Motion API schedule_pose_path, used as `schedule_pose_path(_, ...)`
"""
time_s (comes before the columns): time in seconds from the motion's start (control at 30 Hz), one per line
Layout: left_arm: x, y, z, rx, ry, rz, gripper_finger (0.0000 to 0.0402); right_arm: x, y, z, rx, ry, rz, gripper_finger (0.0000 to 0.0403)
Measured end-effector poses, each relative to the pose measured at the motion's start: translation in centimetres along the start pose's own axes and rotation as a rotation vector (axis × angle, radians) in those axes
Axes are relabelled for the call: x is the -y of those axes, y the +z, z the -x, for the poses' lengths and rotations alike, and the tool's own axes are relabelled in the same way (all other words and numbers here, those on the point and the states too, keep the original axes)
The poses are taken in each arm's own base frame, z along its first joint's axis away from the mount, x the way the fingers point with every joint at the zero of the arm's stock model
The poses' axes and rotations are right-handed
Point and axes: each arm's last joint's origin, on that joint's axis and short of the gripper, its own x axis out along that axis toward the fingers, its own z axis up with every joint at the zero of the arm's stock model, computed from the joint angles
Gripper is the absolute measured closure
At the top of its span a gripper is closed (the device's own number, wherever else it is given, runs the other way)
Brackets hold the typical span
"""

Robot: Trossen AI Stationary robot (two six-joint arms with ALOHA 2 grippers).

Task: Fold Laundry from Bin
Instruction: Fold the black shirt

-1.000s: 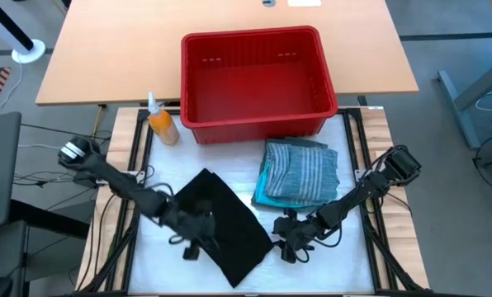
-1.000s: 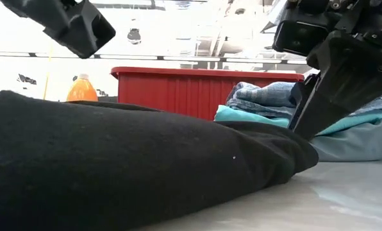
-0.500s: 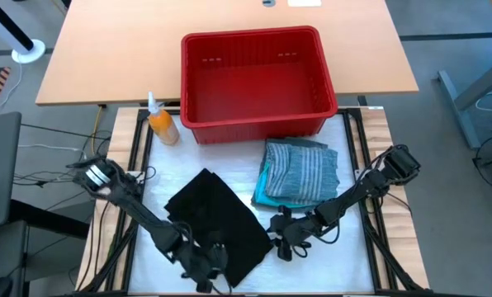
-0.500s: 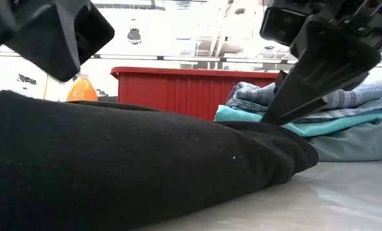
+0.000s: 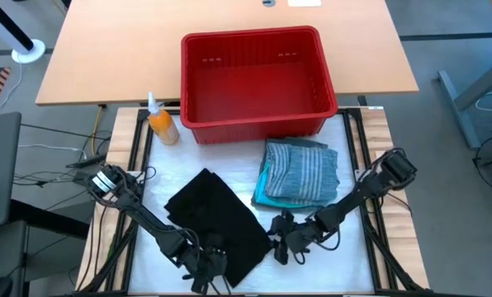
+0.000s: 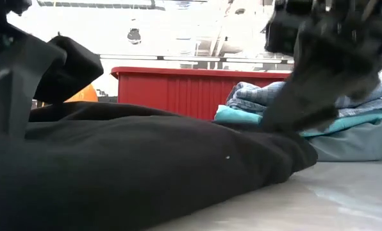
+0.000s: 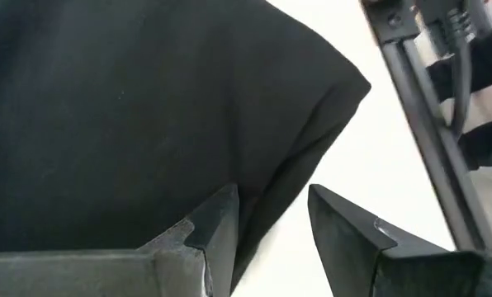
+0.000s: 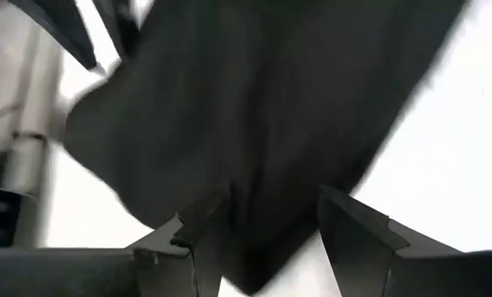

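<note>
The large black garment (image 5: 217, 219) lies folded and slanted on the white table top (image 5: 328, 264). My left gripper (image 5: 203, 268) is down at its near corner, open. In the left wrist view one finger (image 7: 217, 219) is over the cloth and the other (image 7: 337, 219) over bare table. My right gripper (image 5: 277, 246) is open at the garment's right corner (image 8: 262, 247), which shows between its fingers. A folded stack (image 5: 300, 173), striped shirt on top of turquoise and grey-green pieces, rests to the right. The red bin (image 5: 254, 78) stands behind. My left gripper slants down from the table's left over the black garment's near edge (image 7: 267, 194); whether its fingers touch the cloth, I cannot tell. My right gripper slants down from the right over the garment's right corner; the blurred wrist view does not show whether it touches.
An orange bottle (image 5: 162, 124) stands left of the bin. Black rails (image 5: 134, 165) run along both sides of the white top. Bare white surface lies near the front right (image 5: 345, 272).
My left gripper has gone toward the table's near edge and down, from over the black garment's left side to its near corner. My right gripper has rolled a little at the garment's right corner. The garment lies as before.
</note>
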Motion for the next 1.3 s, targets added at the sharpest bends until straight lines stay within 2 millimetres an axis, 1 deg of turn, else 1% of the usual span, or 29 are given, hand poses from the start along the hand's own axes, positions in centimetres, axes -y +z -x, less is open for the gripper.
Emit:
schedule_pose_path(0.1,0.1,0.0,0.0,-0.001,-0.009,0.001,0.0265,-0.1,0.4,-0.2,0.035,0.010,-0.024,0.0202)
schedule_pose_path(0.2,0.2,-0.2,0.0,-0.020,-0.015,0.003,0.0265,-0.2,0.8,-0.2,0.065,0.033,-0.008,0.0224)
schedule_pose_path(0.37,0.2,-0.3,0.0,-0.026,-0.015,0.006,0.0265,-0.3,1.1,-0.3,0.081,0.045,0.014,0.0286)
schedule_pose_path(0.57,-0.1,-0.2,0.3,-0.037,-0.005,0.066,0.0265,0.0,1.7,-0.5,0.099,0.044,-0.004,0.0376)
schedule_pose_path(0.63,-0.4,-0.2,1.4,-0.081,0.026,0.151,0.0267,0.1,1.9,-0.6,0.106,0.045,-0.010,0.0388)
schedule_pose_path(0.7,-0.6,-0.1,3.2,-0.088,0.066,0.188,0.0275,0.3,2.0,-0.6,0.109,0.041,-0.027,0.0383)
schedule_pose_path(0.77,-0.3,0.4,5.6,-0.022,0.115,0.181,0.0287,0.5,2.2,-0.7,0.111,0.036,-0.052,0.0377)
schedule_pose_path(0.83,0.0,1.1,8.0,0.086,0.162,0.177,0.0298,0.7,2.4,-0.8,0.115,0.031,-0.072,0.0378)
schedule_pose_path(0.9,0.3,1.6,9.5,0.189,0.215,0.189,0.0308,1.0,2.7,-1.0,0.120,0.023,-0.103,0.0384)
schedule_pose_path(0.93,0.5,1.7,9.7,0.229,0.247,0.195,0.0312,1.2,2.9,-1.0,0.123,0.020,-0.126,0.0386)
schedule_pose_path(0.97,0.6,1.6,9.6,0.255,0.273,0.204,0.0315,1.3,3.0,-1.1,0.126,0.017,-0.150,0.0386)
schedule_pose_path(1.03,0.9,1.3,8.7,0.267,0.308,0.229,0.0318,1.5,3.4,-1.2,0.139,0.018,-0.174,0.0386)
schedule_pose_path(1.13,1.4,0.5,5.6,0.236,0.275,0.270,0.0319,1.6,3.7,-1.2,0.154,0.029,-0.185,0.0385)
schedule_pose_path(1.2,1.8,0.3,4.0,0.228,0.235,0.279,0.0319,1.5,3.6,-1.2,0.154,0.034,-0.196,0.0385)
schedule_pose_path(1.3,1.8,0.8,3.1,0.292,0.230,0.269,0.0319,1.2,3.3,-1.1,0.139,0.048,-0.193,0.0385)
